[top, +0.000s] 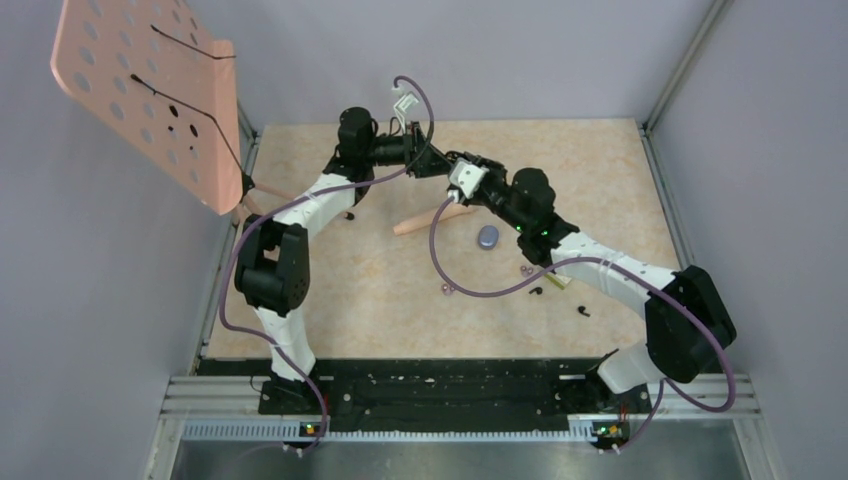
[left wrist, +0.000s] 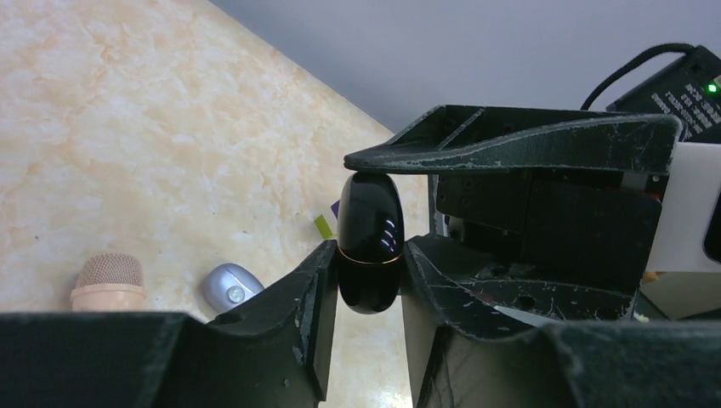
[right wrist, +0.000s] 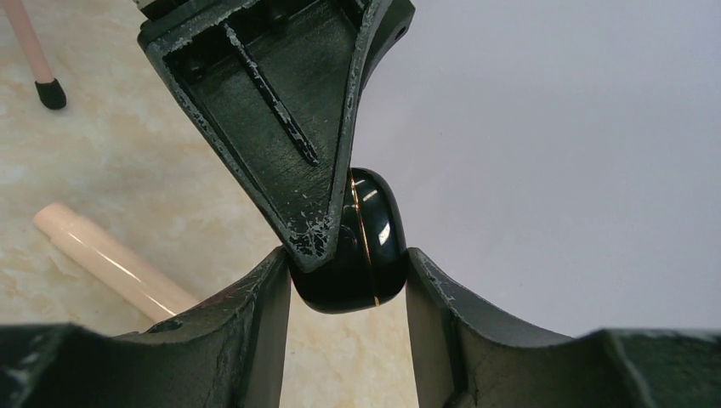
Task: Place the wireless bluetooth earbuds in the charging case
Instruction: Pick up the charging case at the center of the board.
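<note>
Black glossy case (left wrist: 369, 242) clamped in left jaws and right jaws together; slick, opposing squeeze could squirt it out onto table (left wrist: 127, 127) below.

Open room over tabletop (top: 600, 170) far right; beige rod (top: 425, 220), grey oval (top: 488, 236), earbuds (top: 583, 311) mid-table.

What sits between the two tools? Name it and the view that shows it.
The black case, pinched by both the left tool and the right tool. Both wrist views show it.
</note>
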Controlling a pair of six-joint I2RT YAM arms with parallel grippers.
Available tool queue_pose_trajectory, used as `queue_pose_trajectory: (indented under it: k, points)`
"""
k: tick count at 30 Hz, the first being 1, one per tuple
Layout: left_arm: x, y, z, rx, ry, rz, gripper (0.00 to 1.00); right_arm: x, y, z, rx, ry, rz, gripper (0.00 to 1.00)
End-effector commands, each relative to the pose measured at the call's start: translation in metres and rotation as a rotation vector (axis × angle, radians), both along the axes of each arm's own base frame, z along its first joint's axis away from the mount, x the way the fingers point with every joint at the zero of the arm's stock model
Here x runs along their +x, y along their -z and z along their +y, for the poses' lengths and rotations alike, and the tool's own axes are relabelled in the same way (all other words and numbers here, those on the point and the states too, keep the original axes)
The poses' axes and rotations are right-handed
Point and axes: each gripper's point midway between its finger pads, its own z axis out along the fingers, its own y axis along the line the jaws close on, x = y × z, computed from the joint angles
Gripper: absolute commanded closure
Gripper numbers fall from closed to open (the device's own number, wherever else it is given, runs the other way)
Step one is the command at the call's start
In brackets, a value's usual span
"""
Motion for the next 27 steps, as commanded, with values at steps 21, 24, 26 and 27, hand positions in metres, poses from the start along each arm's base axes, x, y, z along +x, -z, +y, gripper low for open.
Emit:
queue_pose_trajectory:
  k: [21,24,26,27]
  points:
    - [-0.020,0.001,0.017,0.017,0.037,-0.400,1.00,-0.057,-0.017,-0.003,0.123,-0.422,0.921,0.12]
    - [-0.023,0.004,0.018,0.048,0.032,-0.497,1.00,-0.061,-0.013,0.004,0.127,-0.483,0.959,0.15]
    - [-0.026,0.003,0.019,0.051,0.033,-0.521,1.00,-0.060,-0.009,0.006,0.129,-0.497,0.974,0.17]
    - [-0.028,0.003,0.020,0.053,0.037,-0.538,1.00,-0.058,-0.008,0.007,0.128,-0.500,0.977,0.17]
